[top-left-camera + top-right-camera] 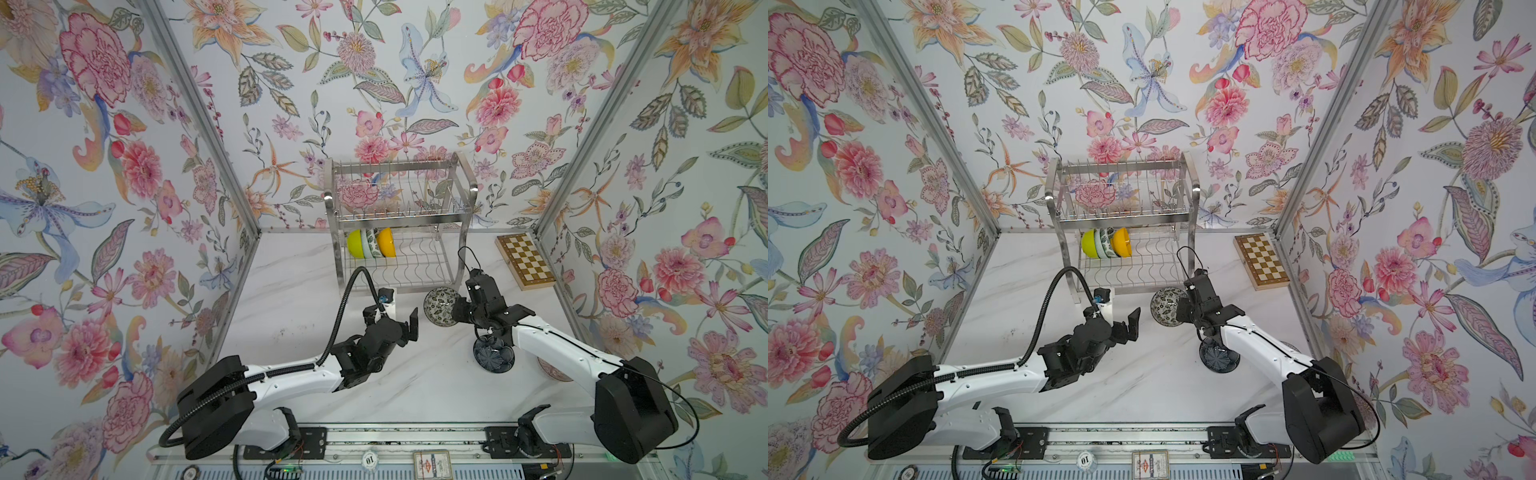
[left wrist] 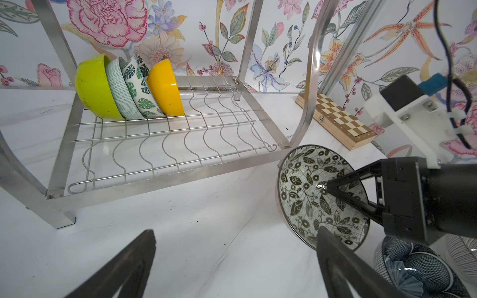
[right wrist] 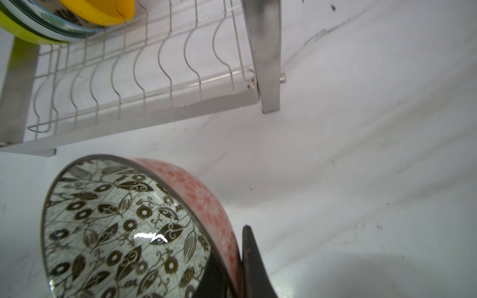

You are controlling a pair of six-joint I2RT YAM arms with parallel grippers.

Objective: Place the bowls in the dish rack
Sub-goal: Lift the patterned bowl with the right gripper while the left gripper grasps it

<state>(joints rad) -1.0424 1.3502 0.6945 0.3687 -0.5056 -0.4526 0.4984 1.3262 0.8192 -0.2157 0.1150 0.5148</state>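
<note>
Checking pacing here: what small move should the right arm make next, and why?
Probably swing the black-white floral bowl toward the free wire slot beside the orange-yellow bowl: the right gripper is shut on its wall, holding it on edge, near the front right leg of the dish rack.

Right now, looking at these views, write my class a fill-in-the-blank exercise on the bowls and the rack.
The dish rack holds ___ bowls on its lower tier.
The ___ tool is shut on the black-white floral bowl.
The left tool stands ___, holding nothing.
The dark navy bowl sits on the ___.
Missing words: four; right; open; table.
</note>
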